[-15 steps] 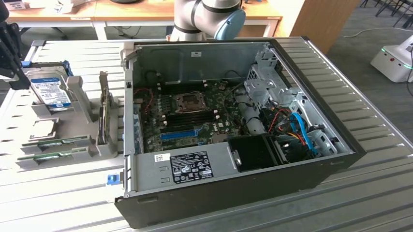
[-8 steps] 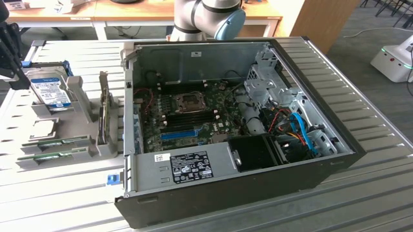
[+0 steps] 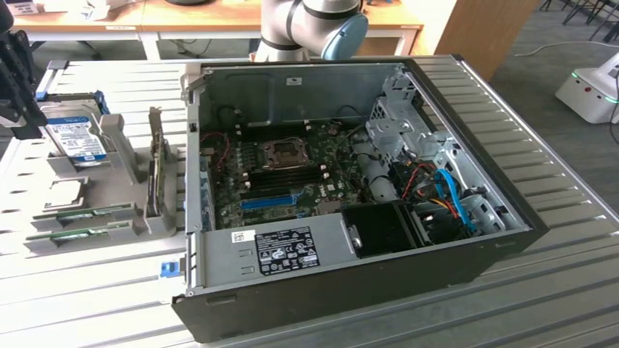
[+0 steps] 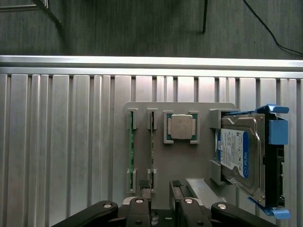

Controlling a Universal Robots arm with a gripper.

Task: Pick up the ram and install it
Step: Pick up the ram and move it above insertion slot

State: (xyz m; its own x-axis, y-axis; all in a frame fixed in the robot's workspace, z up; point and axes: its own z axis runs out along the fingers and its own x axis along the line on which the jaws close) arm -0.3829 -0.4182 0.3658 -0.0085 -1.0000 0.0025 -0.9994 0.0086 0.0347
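Note:
Two thin green sticks stand on edge in slots of a grey holder (image 4: pixel 161 165). I take the ram (image 4: pixel 152 151) to be the stick closer to the CPU; a look-alike stick (image 4: pixel 131 151) stands in the slot beside it. In the exterior view the ram (image 3: pixel 85 213) sits in the holder at the exterior view's left. My gripper (image 4: pixel 160 185) hangs above the holder, open, its fingertips (image 4: pixel 144 184) apart with nothing between them. The ram lines up with the gap, nearer one finger. The gripper's dark body (image 3: pixel 16 87) hangs at the far left edge of the exterior view.
The holder also carries a silver CPU (image 4: pixel 182 126) and a blue-labelled hard drive (image 4: pixel 236 156) in a blue bracket. An open computer case (image 3: pixel 349 261) with its motherboard (image 3: pixel 290 170) exposed stands at the exterior view's right on the ribbed metal table (image 3: pixel 541 290). A grey card stand (image 3: pixel 159 174) rises between them.

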